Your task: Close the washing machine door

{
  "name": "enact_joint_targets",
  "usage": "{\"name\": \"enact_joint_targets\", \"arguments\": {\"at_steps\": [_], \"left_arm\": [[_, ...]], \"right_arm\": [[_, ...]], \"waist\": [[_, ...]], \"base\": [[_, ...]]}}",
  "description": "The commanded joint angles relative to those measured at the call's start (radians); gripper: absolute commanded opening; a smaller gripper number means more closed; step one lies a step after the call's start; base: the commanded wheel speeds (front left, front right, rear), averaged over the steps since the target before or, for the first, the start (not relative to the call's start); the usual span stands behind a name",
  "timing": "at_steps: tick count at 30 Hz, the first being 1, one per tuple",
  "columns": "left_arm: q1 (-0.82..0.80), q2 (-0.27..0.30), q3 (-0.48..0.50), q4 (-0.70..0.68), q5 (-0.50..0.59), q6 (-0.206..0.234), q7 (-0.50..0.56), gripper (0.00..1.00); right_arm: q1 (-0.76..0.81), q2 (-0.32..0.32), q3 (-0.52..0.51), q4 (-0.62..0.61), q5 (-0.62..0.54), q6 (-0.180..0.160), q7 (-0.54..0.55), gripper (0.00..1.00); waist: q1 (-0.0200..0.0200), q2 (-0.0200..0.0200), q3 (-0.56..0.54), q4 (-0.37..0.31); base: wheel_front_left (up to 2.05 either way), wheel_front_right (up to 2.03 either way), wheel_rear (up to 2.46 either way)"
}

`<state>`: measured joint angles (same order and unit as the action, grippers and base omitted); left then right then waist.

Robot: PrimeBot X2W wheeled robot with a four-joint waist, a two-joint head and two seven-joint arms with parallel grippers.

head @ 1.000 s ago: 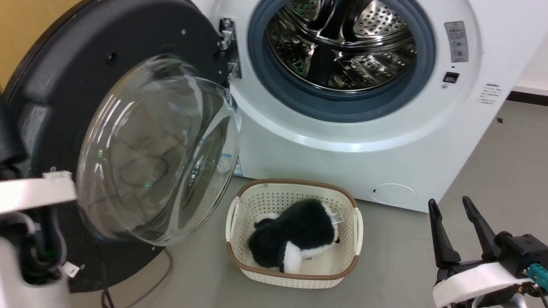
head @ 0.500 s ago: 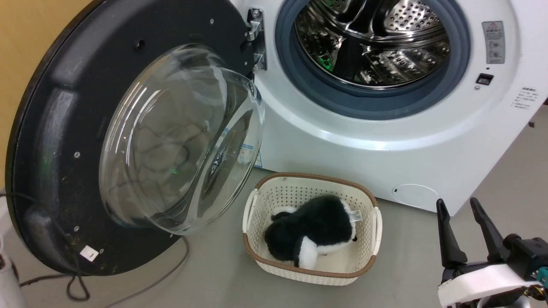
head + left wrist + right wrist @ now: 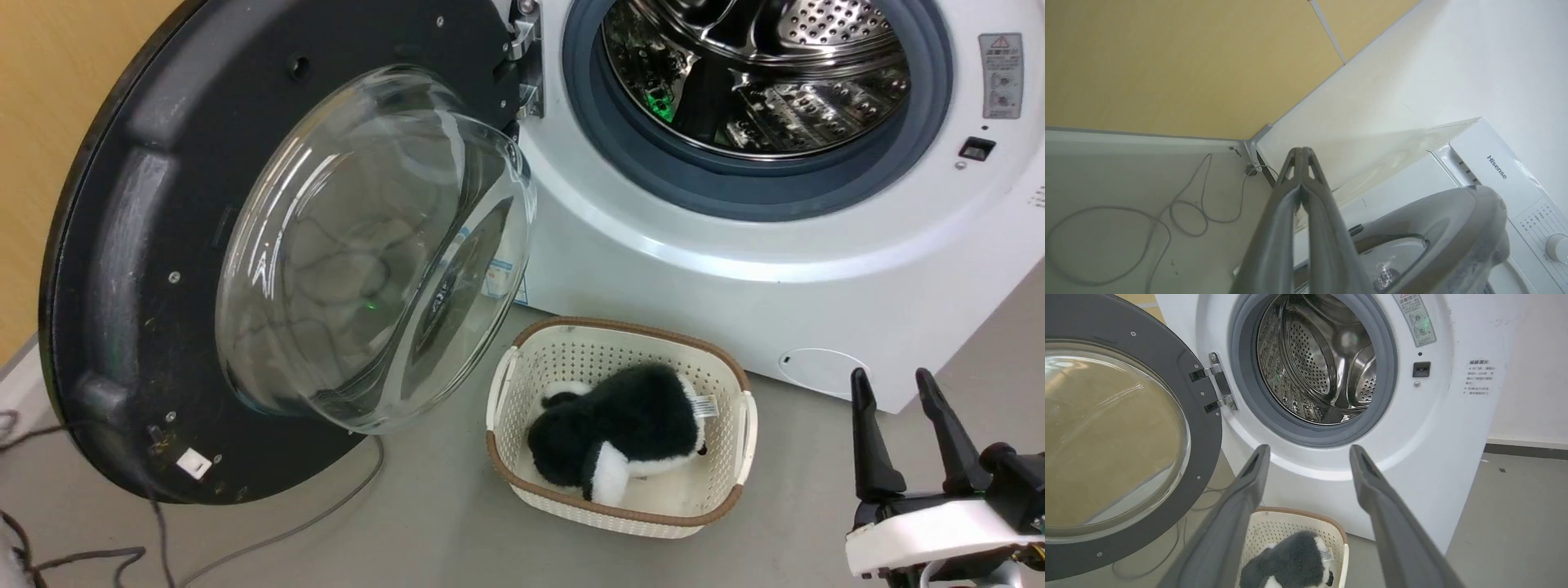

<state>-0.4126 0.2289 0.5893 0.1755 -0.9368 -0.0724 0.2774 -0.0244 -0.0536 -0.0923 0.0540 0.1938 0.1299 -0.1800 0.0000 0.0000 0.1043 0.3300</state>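
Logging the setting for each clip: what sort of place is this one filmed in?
Likely a laundry corner indoors: a white front-loading washing machine with its black door swung open, and a cream basket on bare grey floor.

The right gripper [image 3: 891, 382] stands near the lower right corner of the washing machine [image 3: 735, 310], its two dark fingers [image 3: 870, 441] upright, spread apart and empty. The left gripper [image 3: 1301, 152], fingers pressed tip to tip, points beside the washing machine.

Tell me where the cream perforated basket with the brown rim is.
In the head view, the cream perforated basket sits on the grey floor before the white washing machine, right of its open glossy black door.
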Motion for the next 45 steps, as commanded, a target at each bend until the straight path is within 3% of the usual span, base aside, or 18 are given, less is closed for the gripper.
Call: {"name": "enact_joint_targets", "arguments": {"at_steps": [1,6,20,31,37,45], "left_arm": [[0.012,-0.003,0.002,0.013,-0.031,-0.011,0.028,0.00],[0.048,-0.013,-0.019,0.010,-0.116,-0.026,0.124,0.00],[0.210,-0.064,-0.132,-0.171,-0.357,-0.042,0.350,0.00],[0.322,-0.126,-0.368,-0.339,-0.495,-0.054,0.495,0.00],[0.329,-0.158,-0.534,-0.358,-0.523,-0.058,0.482,0.00],[0.302,-0.172,-0.729,-0.350,-0.474,-0.058,0.355,0.00]], "right_arm": [[-0.016,0.002,-0.005,-0.003,0.008,0.001,-0.011,1.00],[-0.023,0.003,-0.006,-0.006,0.016,0.001,-0.022,1.00],[-0.033,0.003,-0.027,-0.001,0.046,0.001,-0.051,1.00],[-0.048,0.003,-0.038,0.004,0.069,0.001,-0.074,1.00],[-0.062,0.003,-0.036,0.004,0.080,0.001,-0.082,1.00],[-0.067,0.003,-0.034,0.003,0.082,0.001,-0.082,1.00]], "waist": [[0.0000,0.0000,0.004,0.006],[0.0000,0.0000,0.016,0.018],[0.0000,0.0000,0.036,0.061],[0.0000,0.0000,0.045,0.095],[0.0000,0.0000,0.053,0.065],[0.0000,0.0000,0.056,-0.014]], "base": [[0.00,0.00,0.00],[0.00,0.00,0.00],[0.00,0.00,0.00],[0.00,0.00,0.00],[0.00,0.00,0.00],[0.00,0.00,0.00]]}}
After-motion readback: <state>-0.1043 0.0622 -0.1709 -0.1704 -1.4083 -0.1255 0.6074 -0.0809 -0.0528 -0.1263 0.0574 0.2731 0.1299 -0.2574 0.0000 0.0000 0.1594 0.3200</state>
